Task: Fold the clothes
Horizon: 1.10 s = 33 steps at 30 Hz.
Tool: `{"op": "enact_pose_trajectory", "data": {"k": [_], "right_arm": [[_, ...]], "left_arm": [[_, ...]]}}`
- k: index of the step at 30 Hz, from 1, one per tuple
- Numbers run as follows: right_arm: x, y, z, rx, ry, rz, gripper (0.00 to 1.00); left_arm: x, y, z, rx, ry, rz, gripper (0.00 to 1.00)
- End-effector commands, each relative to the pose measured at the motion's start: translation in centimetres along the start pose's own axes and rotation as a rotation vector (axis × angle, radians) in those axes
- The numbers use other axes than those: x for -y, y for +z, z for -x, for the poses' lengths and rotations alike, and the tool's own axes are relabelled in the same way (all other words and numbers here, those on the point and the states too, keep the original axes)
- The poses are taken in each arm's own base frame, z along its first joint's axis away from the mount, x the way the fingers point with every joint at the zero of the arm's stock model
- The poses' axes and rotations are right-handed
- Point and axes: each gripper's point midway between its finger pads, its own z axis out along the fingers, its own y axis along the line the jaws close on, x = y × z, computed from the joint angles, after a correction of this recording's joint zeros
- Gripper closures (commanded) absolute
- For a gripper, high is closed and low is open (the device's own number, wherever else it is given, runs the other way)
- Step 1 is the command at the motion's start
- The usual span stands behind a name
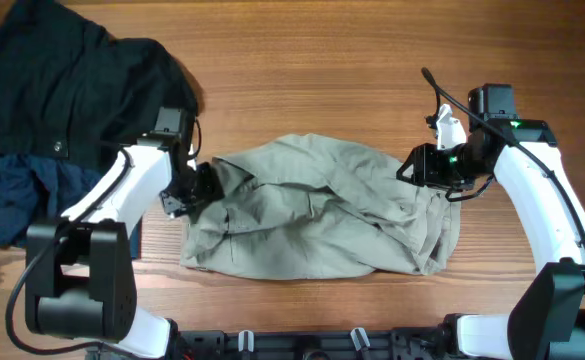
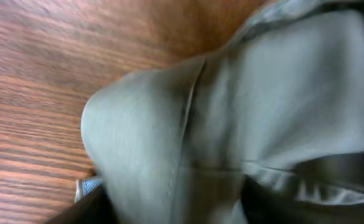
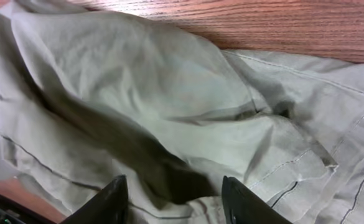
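At the middle of the table lie the clothes, one khaki piece, loosely heaped and wrinkled. At its left edge the left gripper is pushed into the cloth; fabric fills its wrist view, so I cannot tell if it pinches. At the upper right edge the right gripper hangs with fingers apart, just above the cloth. A black garment and a navy garment lie far left

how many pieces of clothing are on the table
3: a khaki garment in the middle, a black garment in the far-left corner, a navy garment at the left edge beside it. More may be hidden under that pile.
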Motion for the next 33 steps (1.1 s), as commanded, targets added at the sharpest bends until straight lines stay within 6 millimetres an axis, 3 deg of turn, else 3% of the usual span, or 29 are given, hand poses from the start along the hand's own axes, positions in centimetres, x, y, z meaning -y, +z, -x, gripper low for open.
{"op": "enact_pose_trajectory", "data": {"k": [1, 2, 7, 12, 17, 21, 24, 26, 29, 33], "right_arm": [[0.4, 0.6, -0.2, -0.014, 0.019, -0.009, 0.54], [0.5, 0.6, -0.2, -0.013, 0.025, -0.005, 0.55], [1.3, 0.2, -0.8, -0.03, 0.106, -0.003, 0.55], [2.4, -0.4, -2.6, -0.093, 0.231, -0.013, 0.54], [2.4, 2.3, -6.3, -0.182, 0.305, 0.044, 0.54], [1.2, 3.4, -6.7, -0.177, 0.286, 0.152, 0.55], [0.3, 3.3, -5.9, -0.144, 0.249, 0.216, 0.76], [-0.2, 3.1, -4.8, -0.107, 0.231, 0.246, 0.95], [-0.3, 2.3, -2.5, -0.036, 0.187, 0.246, 0.96], [-1.1, -0.7, 3.2, 0.138, 0.068, 0.233, 0.96]], "left_arm": [[0.2, 0.2, -0.4, -0.012, 0.006, -0.024, 0.89], [0.3, 0.2, -0.3, -0.006, 0.007, -0.027, 0.96], [1.5, -0.8, 1.4, 0.043, 0.021, -0.067, 0.96], [2.1, -1.3, 2.4, 0.079, 0.051, -0.082, 0.96], [2.3, -1.4, 2.9, 0.099, 0.057, -0.091, 0.96], [2.4, -1.4, 3.1, 0.108, 0.059, -0.095, 0.96], [2.5, -1.5, 3.3, 0.116, 0.06, -0.099, 0.96], [2.7, -1.6, 3.7, 0.135, 0.063, -0.107, 0.96], [3.6, -2.6, 5.3, 0.19, 0.071, -0.132, 0.96], [6.0, -6.4, 10.2, 0.383, 0.123, -0.186, 0.96]]}}
